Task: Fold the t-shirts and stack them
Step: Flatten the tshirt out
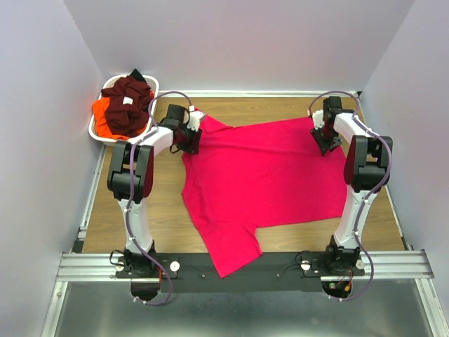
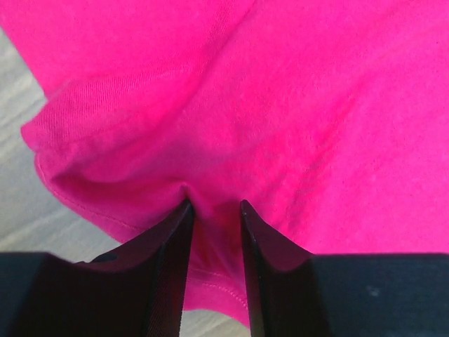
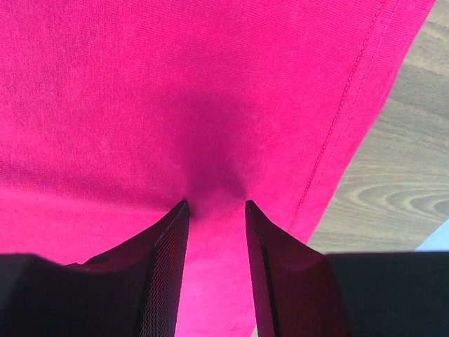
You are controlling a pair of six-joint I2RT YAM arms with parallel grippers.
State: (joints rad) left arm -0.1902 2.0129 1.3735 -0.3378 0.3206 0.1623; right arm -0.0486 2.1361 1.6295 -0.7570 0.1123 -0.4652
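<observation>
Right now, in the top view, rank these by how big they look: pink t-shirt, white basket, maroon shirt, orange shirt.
1. pink t-shirt, by far.
2. white basket.
3. maroon shirt, bunched in the basket.
4. orange shirt, also bunched in the basket, partly hidden.

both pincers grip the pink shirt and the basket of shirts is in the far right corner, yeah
No: the top view shows the basket in the far left corner. The left pincer and right pincer do not grip the pink shirt.
</observation>
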